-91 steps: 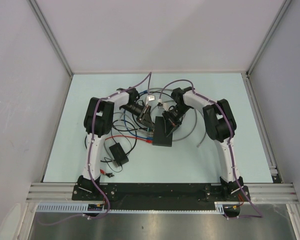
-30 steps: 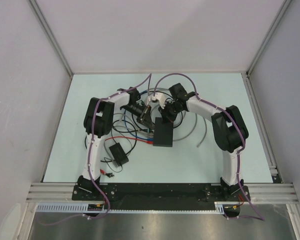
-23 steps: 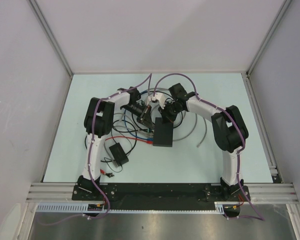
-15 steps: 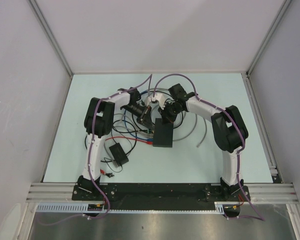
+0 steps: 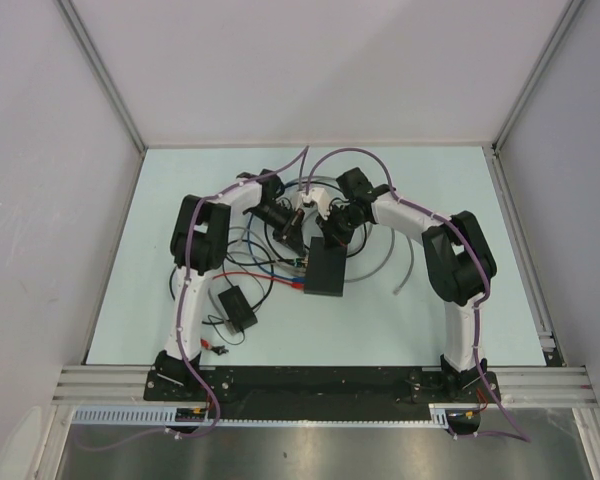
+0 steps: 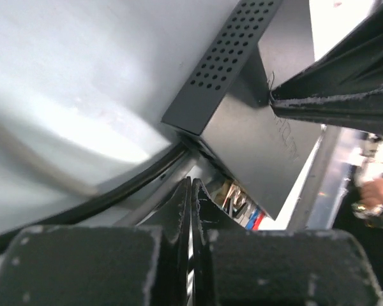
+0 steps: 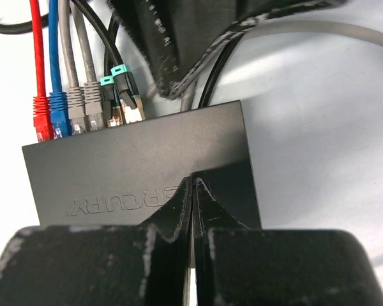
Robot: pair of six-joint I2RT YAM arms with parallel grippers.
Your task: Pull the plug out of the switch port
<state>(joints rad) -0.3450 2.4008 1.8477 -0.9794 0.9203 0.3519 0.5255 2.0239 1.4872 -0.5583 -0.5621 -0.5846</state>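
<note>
The switch (image 5: 322,272) is a flat dark grey box mid-table; it also shows in the right wrist view (image 7: 115,172) and the left wrist view (image 6: 255,127). Its port row (image 7: 83,131) on the left edge holds a red plug (image 7: 43,118), a blue plug (image 7: 59,115), two grey plugs (image 7: 84,105) and two black plugs with teal boots (image 7: 129,95). My right gripper (image 7: 193,180) is shut and empty, its tips resting on the box top. My left gripper (image 6: 191,185) is shut beside the box's port-side corner, above a black cable (image 6: 115,194).
A smaller black box (image 5: 236,308) with thin wires lies near the left arm. Red, blue and black cables (image 5: 250,262) loop left of the switch. A grey cable (image 5: 405,262) curves off to the right. Walls stand on three sides.
My right gripper has moved from over the box's near part to its far end. My left wrist has shifted slightly away from me. The switch has barely moved.
</note>
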